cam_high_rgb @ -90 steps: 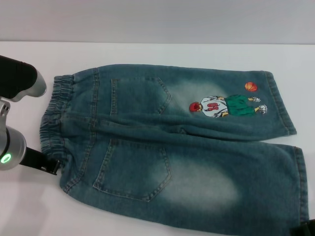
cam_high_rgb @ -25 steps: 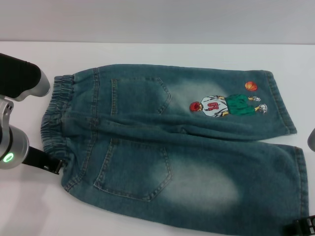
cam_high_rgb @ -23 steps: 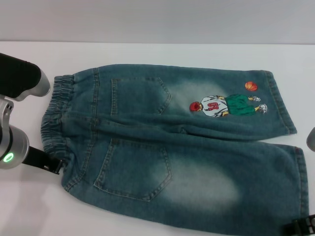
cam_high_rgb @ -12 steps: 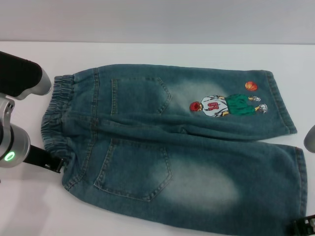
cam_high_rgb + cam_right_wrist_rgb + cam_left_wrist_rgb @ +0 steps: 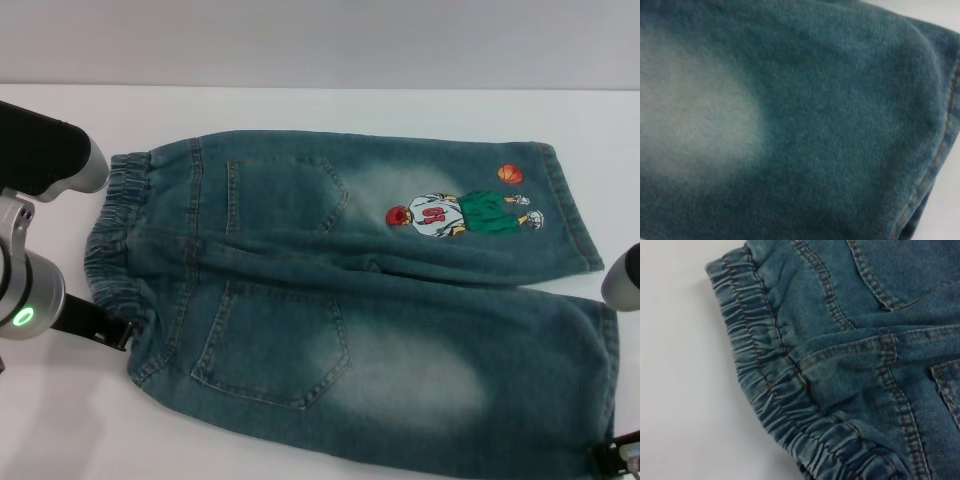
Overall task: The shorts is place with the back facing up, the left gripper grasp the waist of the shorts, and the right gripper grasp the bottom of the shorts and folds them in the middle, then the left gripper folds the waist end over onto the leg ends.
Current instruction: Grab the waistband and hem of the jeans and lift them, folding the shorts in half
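Two claws flank the shorts (image 5: 350, 290), which lie flat on the bench (image 5: 300, 105), long axis running claw to claw: left claw (image 5: 105, 330) at waist, right claw (image 5: 615, 460) at hem; grip of both unclear.

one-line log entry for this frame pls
stage: grasp | item: blue denim shorts flat, back up, unfolded on white table | left gripper at waistband corner | right gripper at near leg hem

the left arm (image 5: 30, 240) has a black rounded shell, silver joint housing and a glowing green ring light (image 5: 19, 318).
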Controlling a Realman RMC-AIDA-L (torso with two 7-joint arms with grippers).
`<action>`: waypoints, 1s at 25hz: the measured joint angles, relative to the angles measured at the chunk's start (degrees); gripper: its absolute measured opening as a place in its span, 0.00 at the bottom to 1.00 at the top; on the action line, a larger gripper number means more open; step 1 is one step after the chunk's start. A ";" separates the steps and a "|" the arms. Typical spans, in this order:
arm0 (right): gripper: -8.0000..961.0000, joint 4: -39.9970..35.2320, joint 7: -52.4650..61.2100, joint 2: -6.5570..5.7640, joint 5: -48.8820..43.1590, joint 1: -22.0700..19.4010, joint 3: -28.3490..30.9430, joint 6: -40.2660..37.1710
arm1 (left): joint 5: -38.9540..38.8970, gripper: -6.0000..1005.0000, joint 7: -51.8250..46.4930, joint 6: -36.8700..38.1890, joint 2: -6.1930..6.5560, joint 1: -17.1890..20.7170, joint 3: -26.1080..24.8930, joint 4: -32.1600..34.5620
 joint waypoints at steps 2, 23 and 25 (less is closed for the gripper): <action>0.10 0.17 0.00 -0.03 0.00 0.37 -0.06 0.02 | -0.03 0.01 0.00 0.03 0.00 0.00 0.00 0.00; 0.01 2.65 -0.01 -0.04 -8.60 -1.01 -0.77 19.13 | -1.18 0.01 -0.57 8.47 0.06 1.04 -1.94 -1.74; 0.01 2.69 -0.01 0.40 -10.04 -1.89 -0.52 23.20 | -1.82 0.01 -0.56 10.30 0.07 1.20 -2.41 -1.33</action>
